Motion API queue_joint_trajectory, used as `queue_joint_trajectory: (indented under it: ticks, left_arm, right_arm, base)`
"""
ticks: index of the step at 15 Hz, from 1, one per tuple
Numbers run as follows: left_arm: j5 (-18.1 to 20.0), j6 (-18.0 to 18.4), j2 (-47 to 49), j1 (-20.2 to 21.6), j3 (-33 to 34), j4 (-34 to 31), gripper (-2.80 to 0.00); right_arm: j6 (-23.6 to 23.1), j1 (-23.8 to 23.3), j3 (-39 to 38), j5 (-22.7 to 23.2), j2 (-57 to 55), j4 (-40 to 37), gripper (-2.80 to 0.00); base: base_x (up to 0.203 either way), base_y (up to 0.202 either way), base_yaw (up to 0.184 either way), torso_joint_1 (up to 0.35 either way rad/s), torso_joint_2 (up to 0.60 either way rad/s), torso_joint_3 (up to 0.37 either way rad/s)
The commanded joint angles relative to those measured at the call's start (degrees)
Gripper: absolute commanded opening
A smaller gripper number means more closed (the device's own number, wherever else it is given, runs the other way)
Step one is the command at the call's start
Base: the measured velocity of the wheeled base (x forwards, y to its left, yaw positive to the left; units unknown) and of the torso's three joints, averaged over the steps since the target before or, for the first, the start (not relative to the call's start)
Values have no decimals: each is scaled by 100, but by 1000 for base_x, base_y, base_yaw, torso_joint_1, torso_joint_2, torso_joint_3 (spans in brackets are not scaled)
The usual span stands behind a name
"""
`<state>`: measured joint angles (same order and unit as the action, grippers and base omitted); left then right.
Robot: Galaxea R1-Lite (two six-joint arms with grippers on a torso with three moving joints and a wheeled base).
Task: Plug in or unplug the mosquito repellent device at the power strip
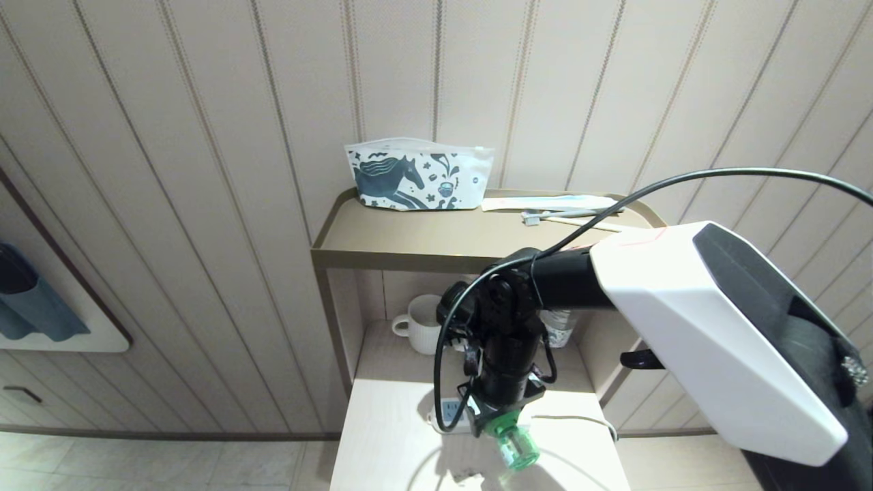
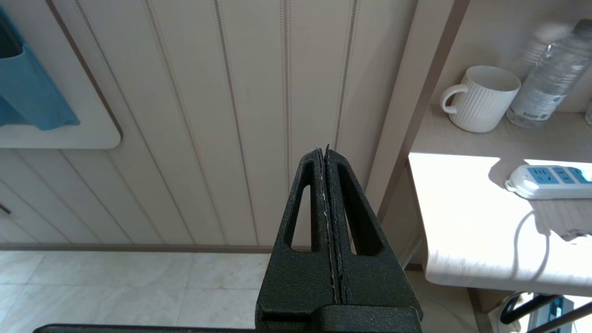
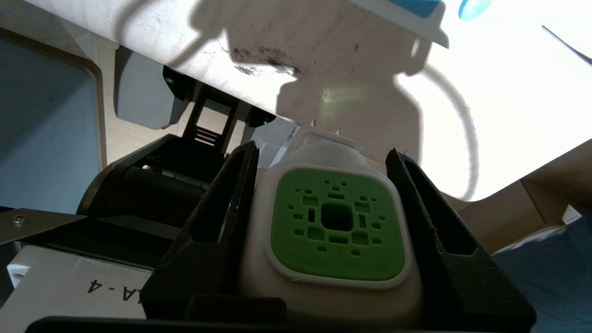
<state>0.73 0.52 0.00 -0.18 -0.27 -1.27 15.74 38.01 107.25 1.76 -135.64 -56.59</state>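
We grip the mosquito repellent device (image 3: 336, 231) in our right hand (image 3: 323, 199), prongs free, just near of the power strip (image 1: 450, 412); left hand (image 2: 326, 157) closed, empty.

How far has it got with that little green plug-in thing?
Picked up: the right gripper clamps the white-and-green mosquito repellent device, its prongs bare, clear of the white power strip with blue sockets. Left: either plugging it in or setting it down. The left gripper sits idle, shut.
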Motion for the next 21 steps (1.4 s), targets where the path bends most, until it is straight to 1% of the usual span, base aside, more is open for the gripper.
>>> queue_joint_trajectory:
  ticks: [1, 7, 11, 13, 15, 21]
  left_arm:
    - [-3, 0, 9, 1, 0, -4, -280]
    - [-3, 0, 9, 1, 0, -3, -280]
    - [-3, 0, 9, 1, 0, 4, -280]
    - [-3, 0, 9, 1, 0, -4, -280]
    - [-3, 0, 9, 1, 0, -4, -280]
    - [-3, 0, 9, 1, 0, 3, -280]
  right_arm:
    - [66, -4, -177, 9, 160, -28, -280]
    - [166, -4, -423, 17, 178, -2, -280]
    - [188, -19, -618, 9, 137, 253, -280]
    - [430, -11, -618, 9, 109, 438, -280]
    - [577, 3, -589, 9, 70, 489, -280]
    - [662, 28, -414, 9, -31, 623, -280]
  base:
    - [0, 0, 0, 0, 0, 0]
    - [0, 0, 0, 0, 0, 0]
    - [0, 0, 0, 0, 0, 0]
    - [0, 0, 0, 0, 0, 0]
    - [0, 0, 0, 0, 0, 0]
    - [0, 0, 0, 0, 0, 0]
